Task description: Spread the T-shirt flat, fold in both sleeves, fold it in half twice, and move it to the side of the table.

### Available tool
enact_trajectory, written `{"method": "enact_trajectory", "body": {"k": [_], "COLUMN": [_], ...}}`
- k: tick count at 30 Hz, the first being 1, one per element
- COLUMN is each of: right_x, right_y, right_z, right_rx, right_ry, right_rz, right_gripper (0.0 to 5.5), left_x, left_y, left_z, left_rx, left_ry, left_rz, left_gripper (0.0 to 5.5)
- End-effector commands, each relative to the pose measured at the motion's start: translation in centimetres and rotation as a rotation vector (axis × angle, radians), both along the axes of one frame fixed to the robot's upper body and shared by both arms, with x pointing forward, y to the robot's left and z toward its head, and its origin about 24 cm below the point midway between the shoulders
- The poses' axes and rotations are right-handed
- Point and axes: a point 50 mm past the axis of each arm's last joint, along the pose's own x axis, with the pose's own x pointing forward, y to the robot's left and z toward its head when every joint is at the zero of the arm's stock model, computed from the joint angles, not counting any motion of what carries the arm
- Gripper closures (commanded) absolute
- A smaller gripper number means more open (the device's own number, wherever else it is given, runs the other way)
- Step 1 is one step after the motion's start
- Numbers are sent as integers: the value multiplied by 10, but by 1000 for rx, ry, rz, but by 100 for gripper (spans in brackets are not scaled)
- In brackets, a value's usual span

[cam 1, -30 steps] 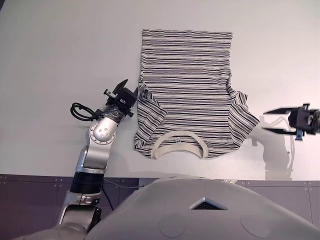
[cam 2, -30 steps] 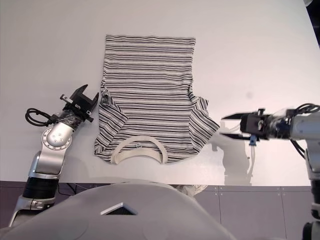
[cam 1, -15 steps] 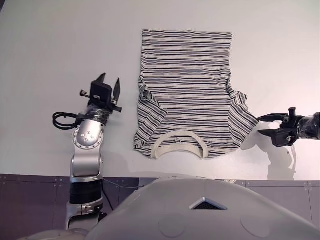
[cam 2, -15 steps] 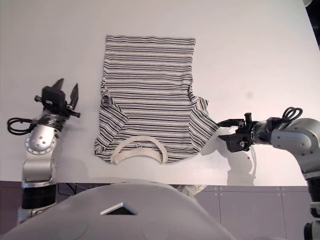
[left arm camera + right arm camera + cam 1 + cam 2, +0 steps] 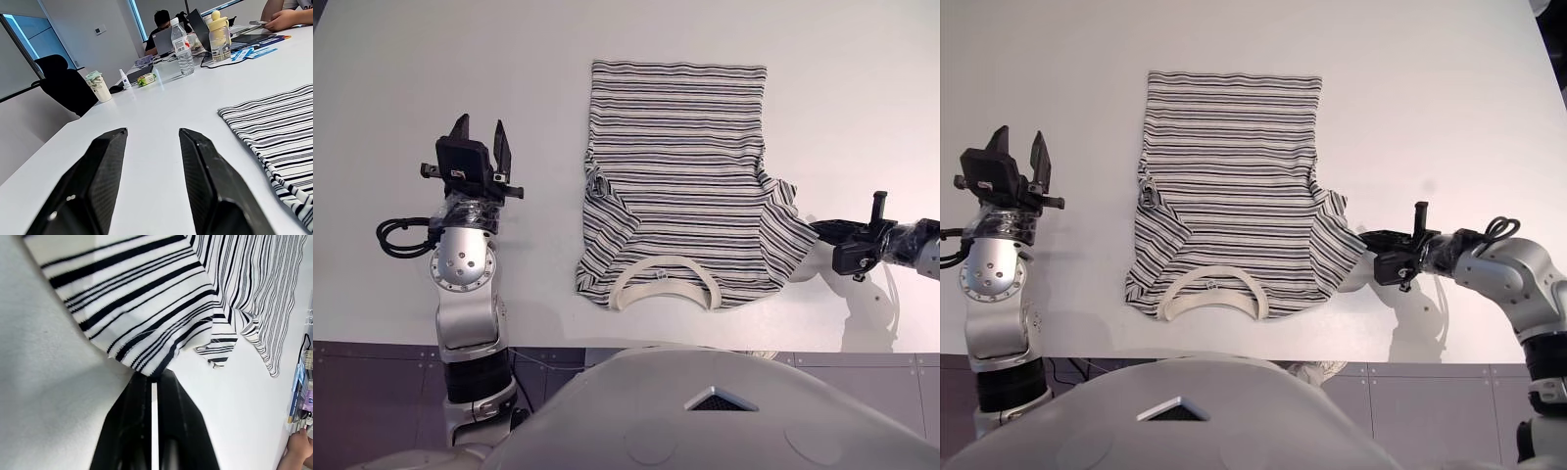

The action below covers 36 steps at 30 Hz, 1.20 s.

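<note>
the right gripper (image 5: 151,380) has come in and pinched the t-shirt (image 5: 675,166) by its right sleeve (image 5: 146,318), ready to fold; the left gripper (image 5: 481,132) backed off, fingers open

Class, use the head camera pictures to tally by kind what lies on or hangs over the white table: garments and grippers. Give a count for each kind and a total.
T-shirt: 1
Grippers: 2 (left gripper, right gripper)
Total: 3

The T-shirt (image 5: 675,166) is black-and-white striped with a cream collar (image 5: 621,291), on a white table (image 5: 411,78).
</note>
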Motion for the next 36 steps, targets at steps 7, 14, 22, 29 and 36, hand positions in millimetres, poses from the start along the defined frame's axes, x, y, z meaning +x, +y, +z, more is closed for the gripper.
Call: {"method": "enact_trajectory", "body": {"k": [7,14,22,29,36], "right_x": [-6,-6,2,2,3], "right_y": [-13,-5,14,8,2], "right_z": [11,18,10,7,15], "right_rx": [-123,-142,-82,-107,-103], "right_ry": [153,149,37,21,10], "right_rz": [89,195,225,213,183], "right_gripper": [427,352,352,402,519], "left_x": [-4,-8,-6,-6,-9], "left_y": [0,-3,-2,-7,-8], "left_z": [-6,-10,-12,-15,-18], "left_rx": [0,9,27,26,22], "left_ry": [20,34,47,53,60], "left_rz": [15,16,8,1,10], "left_gripper": [352,352,352,352,352]}}
